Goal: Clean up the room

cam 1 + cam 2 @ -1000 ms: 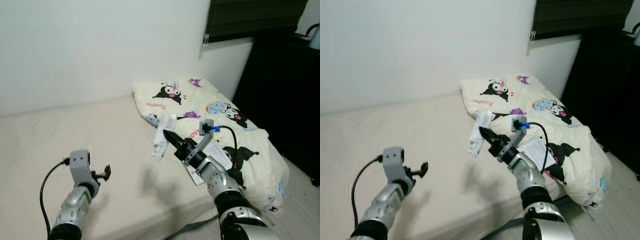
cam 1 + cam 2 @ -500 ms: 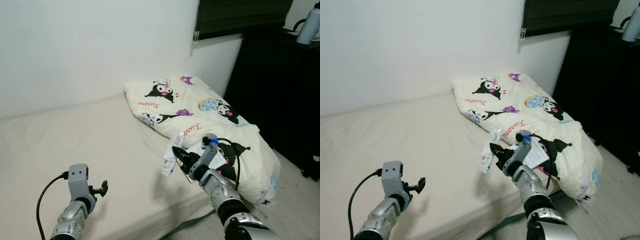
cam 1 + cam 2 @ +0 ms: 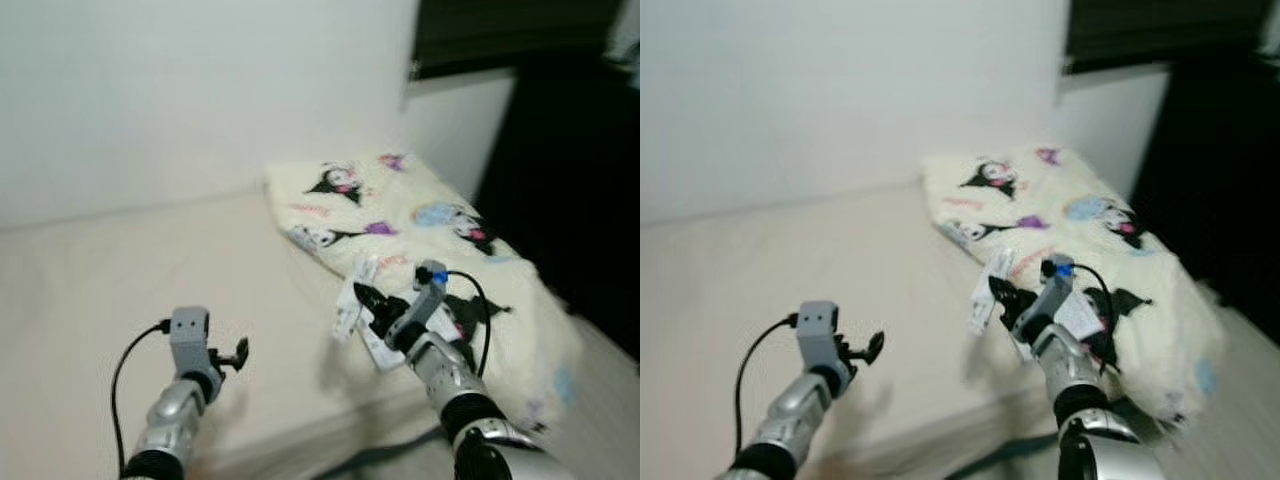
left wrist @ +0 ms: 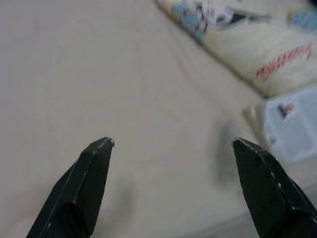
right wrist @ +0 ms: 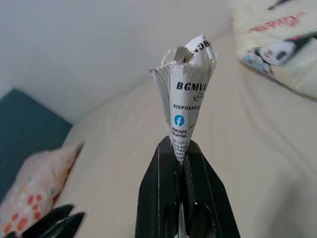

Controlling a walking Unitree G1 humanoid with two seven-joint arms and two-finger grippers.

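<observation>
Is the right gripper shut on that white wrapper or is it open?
Shut. The right gripper has both black fingers pressed together on the white wrapper, holding it above the bed.

The right gripper (image 5: 181, 158) pinches a crumpled white paper wrapper (image 5: 184, 101), printed "BGMVA" and "DISPOSABLE", between its 2 black fingers (image 5: 156, 193) above a cream bed sheet (image 5: 257, 139). A cartoon-print quilt (image 5: 277, 44) lies beyond; a pink patterned pillow (image 5: 29, 183) rests by a teal surface (image 5: 25, 124).
</observation>
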